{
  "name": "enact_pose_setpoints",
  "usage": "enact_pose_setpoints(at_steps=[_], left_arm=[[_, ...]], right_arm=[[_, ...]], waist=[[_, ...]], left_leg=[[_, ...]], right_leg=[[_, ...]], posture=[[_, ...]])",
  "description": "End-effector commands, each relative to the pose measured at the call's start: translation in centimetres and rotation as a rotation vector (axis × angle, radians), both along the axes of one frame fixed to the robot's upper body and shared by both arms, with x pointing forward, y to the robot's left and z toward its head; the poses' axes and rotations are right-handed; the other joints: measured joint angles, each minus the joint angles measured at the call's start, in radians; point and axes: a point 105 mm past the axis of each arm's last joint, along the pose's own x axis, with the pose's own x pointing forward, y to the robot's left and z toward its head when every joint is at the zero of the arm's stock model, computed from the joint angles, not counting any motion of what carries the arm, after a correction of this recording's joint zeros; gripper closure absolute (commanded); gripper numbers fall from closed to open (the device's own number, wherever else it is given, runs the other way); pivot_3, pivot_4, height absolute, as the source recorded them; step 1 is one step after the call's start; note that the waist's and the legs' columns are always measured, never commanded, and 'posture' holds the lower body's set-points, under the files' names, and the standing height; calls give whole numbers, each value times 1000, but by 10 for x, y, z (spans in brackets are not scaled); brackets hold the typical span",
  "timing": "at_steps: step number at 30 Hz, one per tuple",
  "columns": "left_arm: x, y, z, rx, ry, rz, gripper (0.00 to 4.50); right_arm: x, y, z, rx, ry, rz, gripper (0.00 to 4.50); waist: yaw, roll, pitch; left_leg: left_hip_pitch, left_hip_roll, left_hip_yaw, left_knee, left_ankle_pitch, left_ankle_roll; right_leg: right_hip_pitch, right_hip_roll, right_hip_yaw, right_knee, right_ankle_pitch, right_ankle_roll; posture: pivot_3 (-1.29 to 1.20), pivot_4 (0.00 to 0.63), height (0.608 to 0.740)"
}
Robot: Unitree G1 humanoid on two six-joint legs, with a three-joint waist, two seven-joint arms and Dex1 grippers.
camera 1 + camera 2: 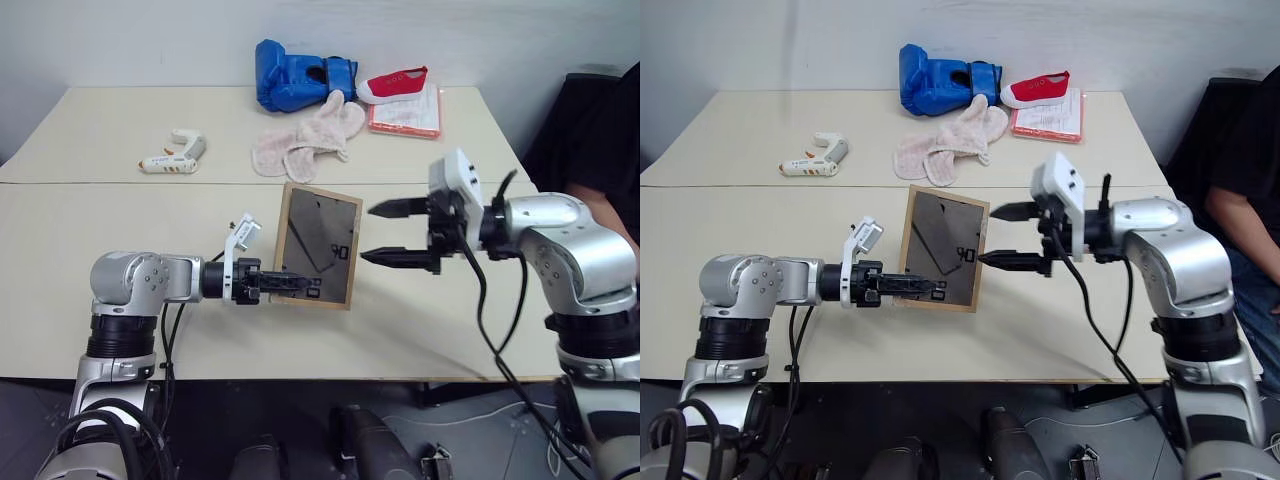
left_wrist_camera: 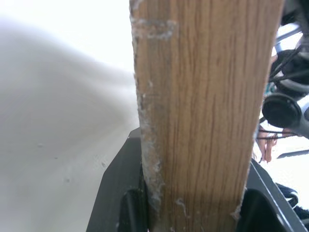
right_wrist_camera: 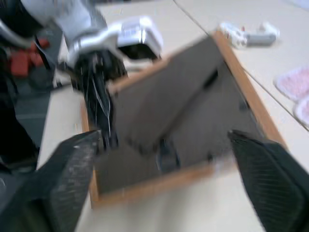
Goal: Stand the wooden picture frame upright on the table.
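The table [image 1: 78, 337] is seen cream-beige, a seam crossing its width. The wooden picture frame [image 1: 318, 246] is held raised near table centre, dark back panel facing the camera — easel stand visible. The left gripper [image 1: 292, 284] is clamped on the frame's left edge, at its 8 o'clock. The right gripper [image 1: 396, 233] is spread wide at the frame's 3 o'clock, gripping nothing.
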Motion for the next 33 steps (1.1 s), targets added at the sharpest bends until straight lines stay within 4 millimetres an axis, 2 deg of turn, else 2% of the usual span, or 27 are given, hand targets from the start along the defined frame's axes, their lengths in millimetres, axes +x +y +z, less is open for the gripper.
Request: enact_pose_setpoints(at_steps=[1,6,10,14,19,22,25,28,30,33], left_arm=[[-5,-5,19,-46,-78,-43,3230],[-9,-7,28,-59,-120,-80,3230],[-6,-8,24,-18,-130,-76,3230],[-2,-6,19,0,-125,-56,3230],[2,-2,17,4,-134,-29,3230],[5,1,18,1,-139,-18,3230],[7,2,19,2,-144,-15,3230],[8,4,23,-9,-140,-19,3230],[6,5,24,-15,-133,-26,3230],[4,6,26,-20,-126,-39,3230]], right_arm=[[5,12,11,43,1,-4,0],[12,34,3,25,-3,7,0],[-9,47,2,20,0,123,0],[-22,46,5,28,-7,157,0],[-24,27,11,25,-22,101,0],[-27,3,12,-4,-27,53,0],[-22,-21,10,-73,-89,-40,0],[-4,-41,5,-175,-342,-159,0],[8,-50,-3,-338,-705,-192,0],[4,-46,-26,-544,-1240,-20,0]], waist=[[1,0,0],[1,0,0],[0,0,0],[0,0,0],[1,0,0],[3,0,0],[5,0,0],[2,-1,0],[0,-1,1],[-3,-2,1]], left_leg=[[0,0,0,0,0,0],[-2,0,0,0,-1,1],[-2,0,0,0,-1,1],[-2,0,0,0,-1,1],[-2,0,0,0,-1,1],[-2,0,0,0,-1,1],[-3,0,-1,0,-1,2],[-3,0,0,0,-1,3],[-3,0,0,0,-2,3],[-3,-1,1,-1,-1,2]], right_leg=[[0,0,0,-1,0,0],[-1,0,0,-2,0,0],[-1,0,0,-1,0,0],[-1,0,-1,-1,0,0],[-1,0,-1,-2,0,0],[-1,0,-1,-2,0,0],[-1,0,-1,-3,0,0],[0,0,0,-4,0,0],[0,0,0,-4,0,1],[-1,0,1,-4,0,2]], posture=[[0,150,740],[0,150,740],[0,150,740],[0,150,740],[0,150,740],[0,150,740],[0,150,740],[0,150,740],[0,150,740],[0,150,740]])
